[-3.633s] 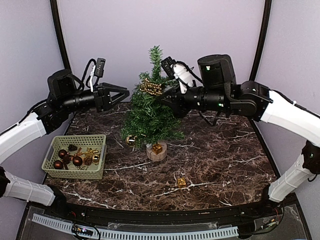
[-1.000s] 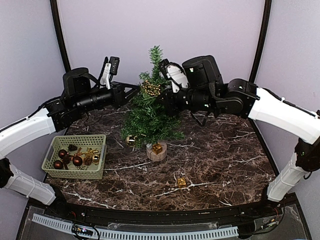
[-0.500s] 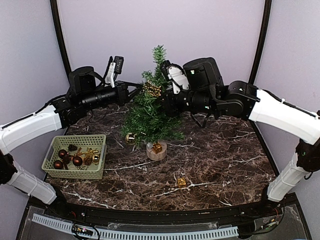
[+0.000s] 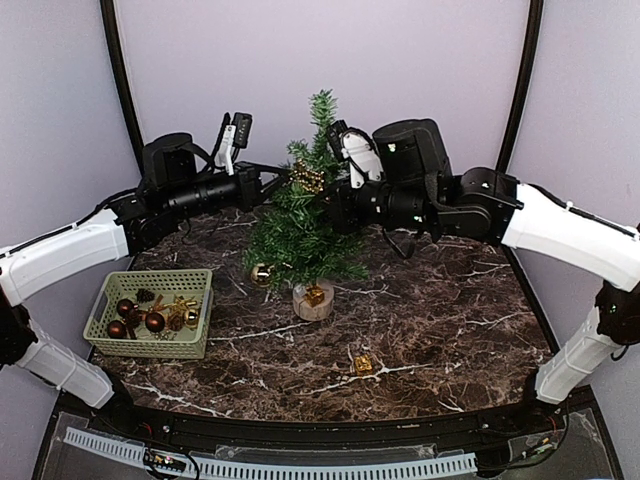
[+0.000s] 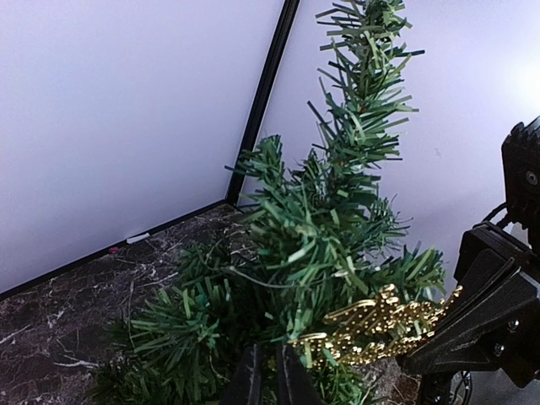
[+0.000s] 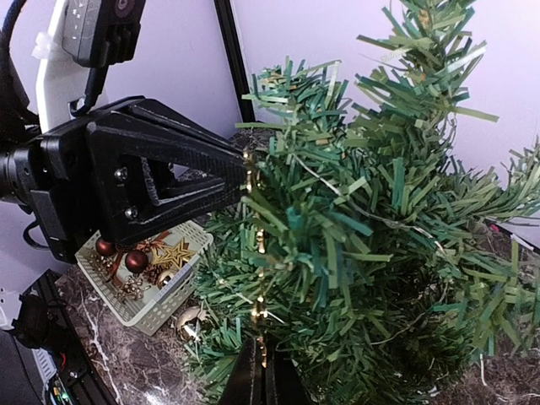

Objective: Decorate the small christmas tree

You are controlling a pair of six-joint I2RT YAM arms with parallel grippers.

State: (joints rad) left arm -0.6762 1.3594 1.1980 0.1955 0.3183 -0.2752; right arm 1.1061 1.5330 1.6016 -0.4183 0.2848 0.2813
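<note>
While both arms reach in from either side, the small christmas tree (image 4: 300,225) stands upright on its round wooden stump (image 4: 322,312), toward the back of the dark marble table (image 4: 450,320).

Left gripper (image 5: 270,354): at the tree's upper branches, on its left side as the overhead camera has it. Fingers set narrow, only a sliver between them. A gold ornament (image 5: 384,321), a flat glittery strip, lies across the needles just below the tree's top. Its near end stops right at my left fingertips, and I read that as a pinch on it.

Right gripper (image 6: 260,354): at about the same height on the tree's right side, tips in among the needles. Fingers pressed together. The gold strip runs straight into their tips, so this end looks held too. From this wrist, the left gripper's black fingers come to a point at the strip's far end.

Elsewhere on the tree: a gold bauble (image 4: 262,275) hangs from a low branch on the left side. A small gold gift box (image 4: 315,296) sits at the foot of the trunk, against the stump.

Off the tree: a second gold gift box (image 4: 363,365) lies on the table in front of the tree and a little to its right, apart from the stump. A pale green basket (image 4: 150,347) sits to the tree's front left, well apart, holding dark red balls (image 4: 153,322) and gold pieces (image 4: 182,308).
</note>
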